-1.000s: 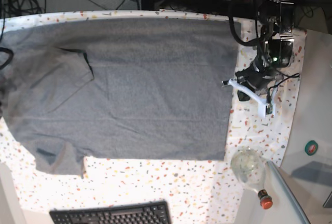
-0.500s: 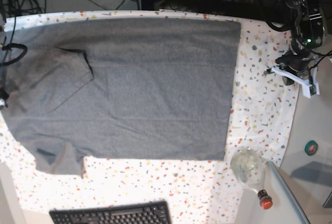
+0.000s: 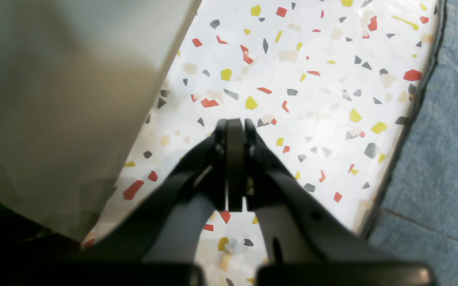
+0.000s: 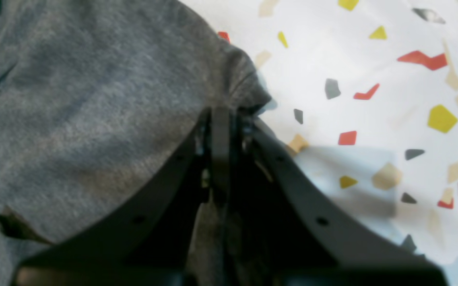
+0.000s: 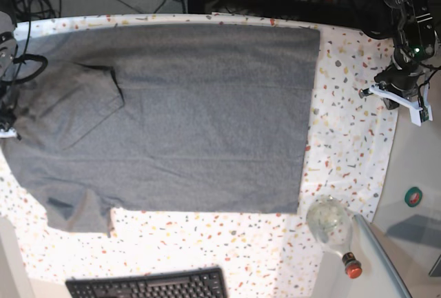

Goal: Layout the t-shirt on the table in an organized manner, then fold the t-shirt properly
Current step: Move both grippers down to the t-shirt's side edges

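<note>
The grey t-shirt [image 5: 193,112] lies spread flat on the flecked table [image 5: 344,139], with its sleeves at the left in the base view. One sleeve [image 5: 69,105] is folded over the body. At the table's left edge my right gripper [image 4: 221,115] is shut on a bunched edge of the t-shirt [image 4: 94,99]. My left gripper [image 3: 235,127] is shut and holds nothing. It hangs over bare table [image 3: 312,79] right of the t-shirt's hem [image 3: 443,159]. In the base view the left arm [image 5: 403,84] is at the far right.
A round glass bottle with a red cap [image 5: 332,227] lies at the table's front right corner. A black keyboard [image 5: 148,285] is at the front edge. A plain grey side surface [image 5: 417,174] with a green tape roll [image 5: 413,196] adjoins on the right. Cables run behind.
My left arm has swung right, away from the t-shirt's hem to the table's right edge. The right arm has come in at the left, and its gripper has shut on the t-shirt's edge.
</note>
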Robot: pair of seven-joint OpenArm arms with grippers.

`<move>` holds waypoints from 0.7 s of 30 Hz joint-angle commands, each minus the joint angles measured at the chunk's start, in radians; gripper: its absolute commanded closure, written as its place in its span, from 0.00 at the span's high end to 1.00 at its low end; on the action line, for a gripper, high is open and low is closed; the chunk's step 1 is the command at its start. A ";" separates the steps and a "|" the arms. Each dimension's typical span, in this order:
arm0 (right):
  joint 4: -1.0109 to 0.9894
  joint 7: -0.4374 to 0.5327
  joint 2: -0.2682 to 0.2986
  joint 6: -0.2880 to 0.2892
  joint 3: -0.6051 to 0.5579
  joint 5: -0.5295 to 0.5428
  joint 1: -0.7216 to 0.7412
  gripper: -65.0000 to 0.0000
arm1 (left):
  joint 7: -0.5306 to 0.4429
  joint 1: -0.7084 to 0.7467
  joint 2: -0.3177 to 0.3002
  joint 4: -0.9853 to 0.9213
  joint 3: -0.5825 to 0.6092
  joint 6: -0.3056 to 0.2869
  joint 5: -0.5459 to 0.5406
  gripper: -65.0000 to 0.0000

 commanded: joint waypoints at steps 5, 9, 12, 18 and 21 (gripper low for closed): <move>0.227 -0.021 -0.048 0.013 0.003 0.005 -0.054 0.00 | -0.015 -0.014 -0.014 0.015 -0.003 -0.002 -0.005 0.00; 0.585 -0.209 -0.149 0.053 0.003 0.005 -0.157 0.00 | -0.009 -0.028 -0.013 0.013 -0.014 -0.140 -0.005 0.00; 0.853 -0.343 -0.229 0.121 0.003 0.005 -0.226 0.00 | -0.009 -0.034 -0.010 -0.002 -0.016 -0.220 -0.005 0.00; 1.194 -0.621 -0.337 0.125 0.003 0.005 -0.315 0.00 | -0.015 -0.036 -0.010 -0.015 -0.016 -0.222 -0.005 0.00; 1.280 -0.704 -0.373 0.125 -0.003 0.005 -0.345 0.00 | -0.015 -0.037 -0.010 -0.016 -0.016 -0.222 -0.005 0.14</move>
